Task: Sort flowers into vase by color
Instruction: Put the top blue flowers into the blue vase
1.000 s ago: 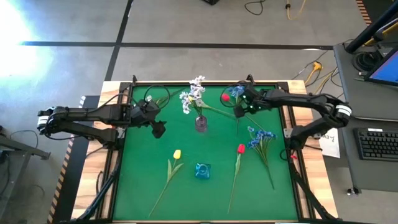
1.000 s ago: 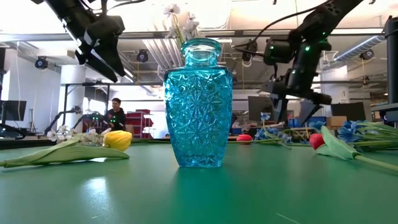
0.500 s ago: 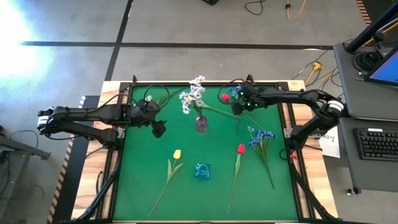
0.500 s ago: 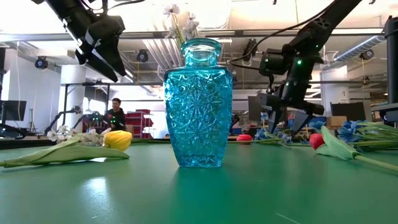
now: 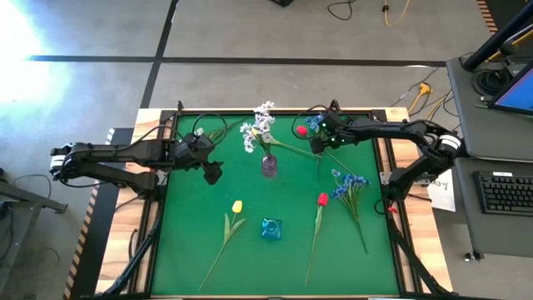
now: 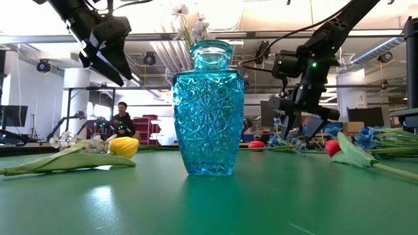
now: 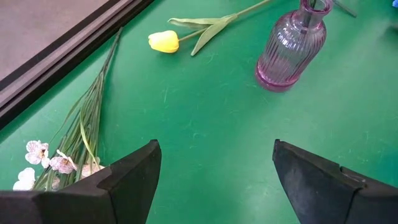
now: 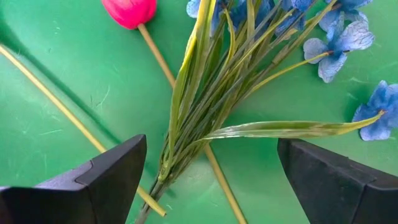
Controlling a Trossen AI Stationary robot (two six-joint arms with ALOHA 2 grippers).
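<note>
1. The right gripper (image 5: 316,143) is held low over the counter (image 5: 191,250) at about 1 o'clock of its green surface, its fingers (image 8: 106,174) spread wide with nothing pinched between them.
2. In the right wrist view, a bundle of green stems with blue blooms (image 8: 217,93) is seen lying between the spread fingers, on the green surface.
3. A red tulip bud (image 8: 129,11) is seen beside that bundle, its stem crossing under the green leaves.
4. The left gripper (image 5: 210,172) is held at about 9 o'clock of the counter, above the surface, its fingers (image 7: 118,180) spread and empty.
5. A purple ribbed vase (image 5: 269,166) stands just above the counter's centre, with a spray of white blossoms (image 5: 260,127) rising from it toward 12 o'clock.
6. A blue cut-glass vase (image 5: 271,228) stands at about 6 o'clock from the purple one; it is seen empty from above.
7. A yellow tulip (image 5: 236,207) lies on the surface at 9 o'clock of the blue vase.
8. A second red tulip (image 5: 322,200) lies at 3 o'clock of the blue vase, and a second blue-flowered stem (image 5: 346,185) lies just beyond it.
9. More white blossoms (image 7: 43,165) are seen on the surface in the left wrist view.
</note>
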